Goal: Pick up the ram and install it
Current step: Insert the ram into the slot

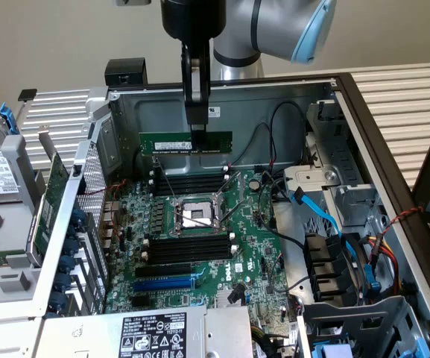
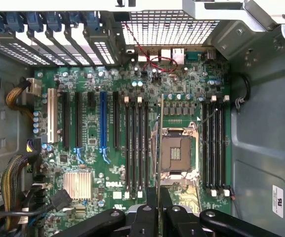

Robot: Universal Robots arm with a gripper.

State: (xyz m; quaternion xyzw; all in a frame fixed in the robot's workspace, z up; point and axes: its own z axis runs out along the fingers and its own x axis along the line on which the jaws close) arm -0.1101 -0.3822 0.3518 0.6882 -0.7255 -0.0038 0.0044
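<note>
Arm: the grey arm (image 1: 263, 30), with a pale blue joint cap, reaches in high from the far side.
Wrist: the black wrist (image 1: 192, 19) points straight down.
Claw: the claw (image 1: 198, 128) hangs vertical, its narrow black fingers (image 2: 151, 210) drawn almost together.
Grip: the claw pinches the ram (image 1: 166, 143) by its upper edge, near mid-length, and holds it level in the air.

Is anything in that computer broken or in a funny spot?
Nothing looks broken. The one odd thing is the ram: it hangs level in the air over the motherboard, pinched at its top edge by the gripper, not plugged into any slot.
</note>
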